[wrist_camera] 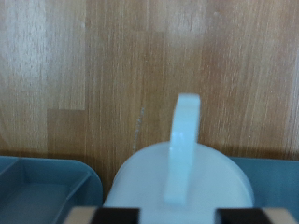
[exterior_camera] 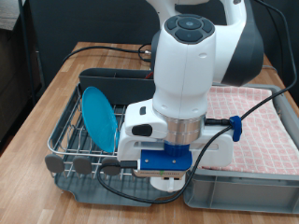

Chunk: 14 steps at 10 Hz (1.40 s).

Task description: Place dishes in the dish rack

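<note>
In the wrist view a small white plastic cup [wrist_camera: 177, 182], with a raised white handle-like part, sits between my gripper's [wrist_camera: 177, 217] two black-and-white fingertips [wrist_camera: 117, 217] at the picture's edge, above the wooden table. In the exterior view the gripper [exterior_camera: 168, 183] hangs low between the dish rack [exterior_camera: 70, 140] and the grey bin, mostly hidden by the arm's white hand. The round light-blue plate [exterior_camera: 98, 114] stands upright in the rack's wire grid, at the exterior view's left of the gripper. The wooden spoon is out of view.
A grey bin lined with pink checked cloth [exterior_camera: 257, 121] stands at the exterior view's right. Round grey tabs [exterior_camera: 82, 164] line the rack's near edge. Black cables run over the table at the back and under the hand. Blue-grey edges [wrist_camera: 37, 187] flank the cup.
</note>
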### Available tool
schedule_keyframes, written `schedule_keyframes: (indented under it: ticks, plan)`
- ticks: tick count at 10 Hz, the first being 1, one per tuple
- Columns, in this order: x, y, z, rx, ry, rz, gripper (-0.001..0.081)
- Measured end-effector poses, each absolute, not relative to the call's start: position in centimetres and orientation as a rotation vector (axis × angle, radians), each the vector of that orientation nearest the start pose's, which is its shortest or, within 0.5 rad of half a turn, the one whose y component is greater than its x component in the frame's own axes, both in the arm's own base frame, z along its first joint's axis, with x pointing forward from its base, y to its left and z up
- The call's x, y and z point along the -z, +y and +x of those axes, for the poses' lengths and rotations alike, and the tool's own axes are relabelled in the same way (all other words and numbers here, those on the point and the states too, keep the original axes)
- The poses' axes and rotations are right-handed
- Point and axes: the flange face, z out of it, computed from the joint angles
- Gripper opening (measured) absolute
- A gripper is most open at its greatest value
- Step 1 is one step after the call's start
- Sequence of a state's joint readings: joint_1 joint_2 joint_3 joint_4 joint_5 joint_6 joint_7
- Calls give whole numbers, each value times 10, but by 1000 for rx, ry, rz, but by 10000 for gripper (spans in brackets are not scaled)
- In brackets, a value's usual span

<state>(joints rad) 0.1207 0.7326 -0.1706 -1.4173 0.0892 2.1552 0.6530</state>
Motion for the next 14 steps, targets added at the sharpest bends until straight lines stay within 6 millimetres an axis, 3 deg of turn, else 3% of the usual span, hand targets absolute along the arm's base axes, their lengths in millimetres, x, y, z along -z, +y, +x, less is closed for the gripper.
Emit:
schedule_keyframes:
  ticks: [1, 2, 3, 4, 5, 6, 7, 8, 12, 14]
  plan:
    - [-268, -9, 728, 37, 1101, -2976, 149]
    - [-267, -9, 728, 35, 1101, -2977, 334]
    - [-267, -8, 728, 22, 1101, -2979, 334]
    - [-268, -7, 728, 2, 1099, -2984, 494]
    - [-272, -6, 729, -10, 1091, -2987, 494]
    - [-275, -5, 730, -19, 1079, -2989, 721]
    - [-279, -4, 731, -30, 1071, -2990, 721]
    - [-284, -3, 731, -51, 1069, -2992, 787]
    - [-309, 3, 729, -182, 1062, -3008, 802]
    - [-322, 4, 729, -161, 1058, -3006, 802]
